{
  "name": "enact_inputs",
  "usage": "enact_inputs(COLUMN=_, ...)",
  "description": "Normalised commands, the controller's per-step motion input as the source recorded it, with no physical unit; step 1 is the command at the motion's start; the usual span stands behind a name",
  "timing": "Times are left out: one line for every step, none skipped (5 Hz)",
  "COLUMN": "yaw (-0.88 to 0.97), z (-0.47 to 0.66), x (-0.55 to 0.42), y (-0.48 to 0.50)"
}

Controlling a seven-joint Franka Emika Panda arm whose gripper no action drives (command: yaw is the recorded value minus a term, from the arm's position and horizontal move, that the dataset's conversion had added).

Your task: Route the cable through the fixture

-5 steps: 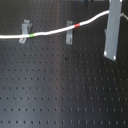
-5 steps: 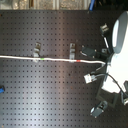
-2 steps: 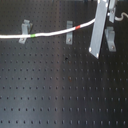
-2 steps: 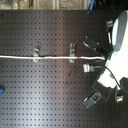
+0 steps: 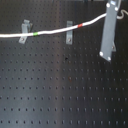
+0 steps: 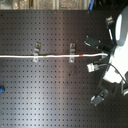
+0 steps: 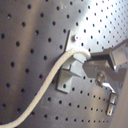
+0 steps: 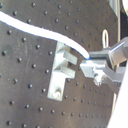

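In the second exterior view the arm [image 6: 119, 47] is a bulky white shell with rounded segments, and black blocky parts and thin dark cables cluster round its wrist. The gripper [image 7: 89, 64] has grey metal fingers [image 7: 107, 59] with flat, angular faces in both wrist views, one carrying a small round screw. In the first exterior view a plate on the wrist reads as a long, flat, blue-grey bar.
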Motion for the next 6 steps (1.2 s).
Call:
enact_inputs(yaw=-0.05, z=0.0, x=0.0, y=0.0)
enact_inputs(yaw=0.0, z=0.08, x=-0.087, y=0.142)
enact_inputs(yaw=0.15, z=0.27, x=-0.025, y=0.407)
enact_inputs(yaw=0.53, z=0.36, x=0.012, y=0.144)
enact_inputs(yaw=0.91, z=0.42, x=0.002, y=0.002)
enact_inputs(yaw=0.96, z=0.42, x=0.004, y=0.002)
